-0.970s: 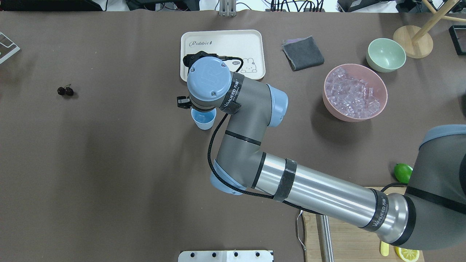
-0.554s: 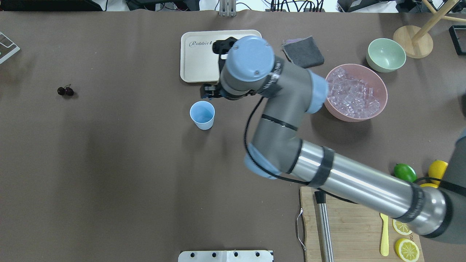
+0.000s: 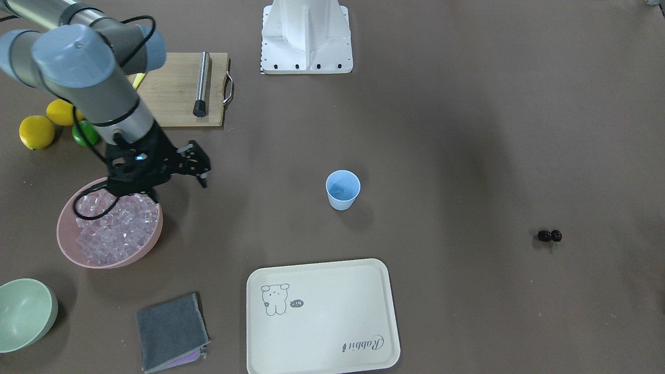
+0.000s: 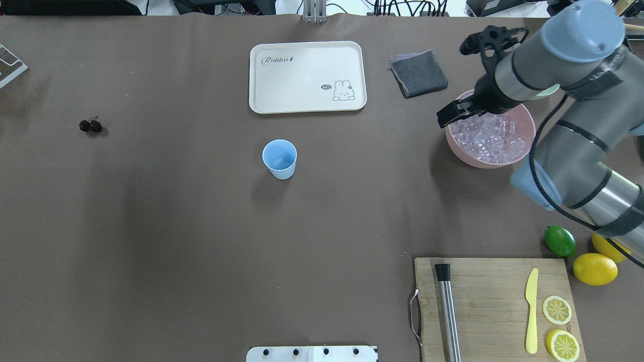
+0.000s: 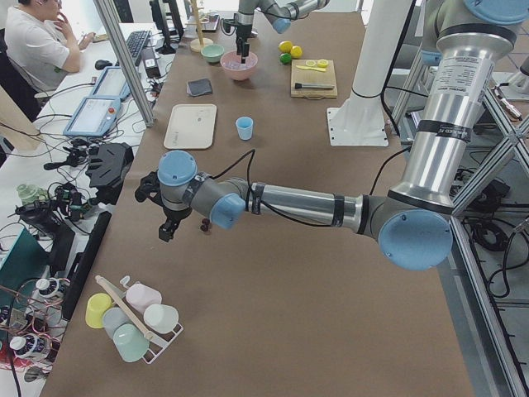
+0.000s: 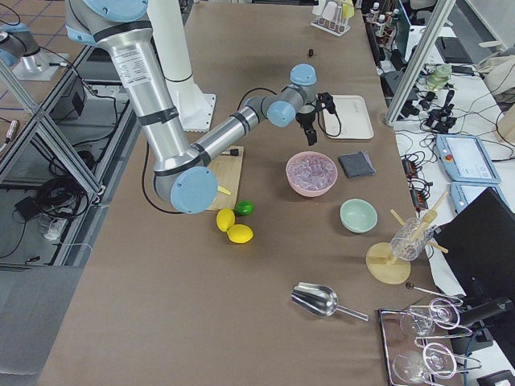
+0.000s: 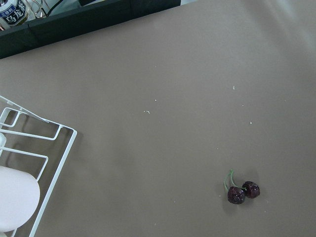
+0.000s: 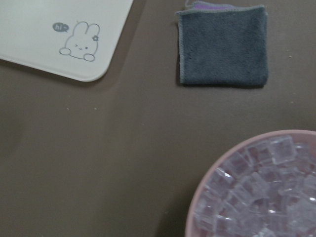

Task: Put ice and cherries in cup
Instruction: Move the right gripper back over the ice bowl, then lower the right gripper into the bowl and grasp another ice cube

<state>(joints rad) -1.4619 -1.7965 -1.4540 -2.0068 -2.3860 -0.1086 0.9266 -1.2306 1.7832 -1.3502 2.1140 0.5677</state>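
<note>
Now the right pincer gapes empty near the ice; the left pincer gapes empty too.

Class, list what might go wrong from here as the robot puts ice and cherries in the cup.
1. The right tool hangs near the pink bowl's rim; lowering there might knock it and spill ice.
2. The cup is narrow and stands far from the bowl; a slick cube might miss.
3. The cherries are tiny and lie flat; a grasp might slip.
</note>
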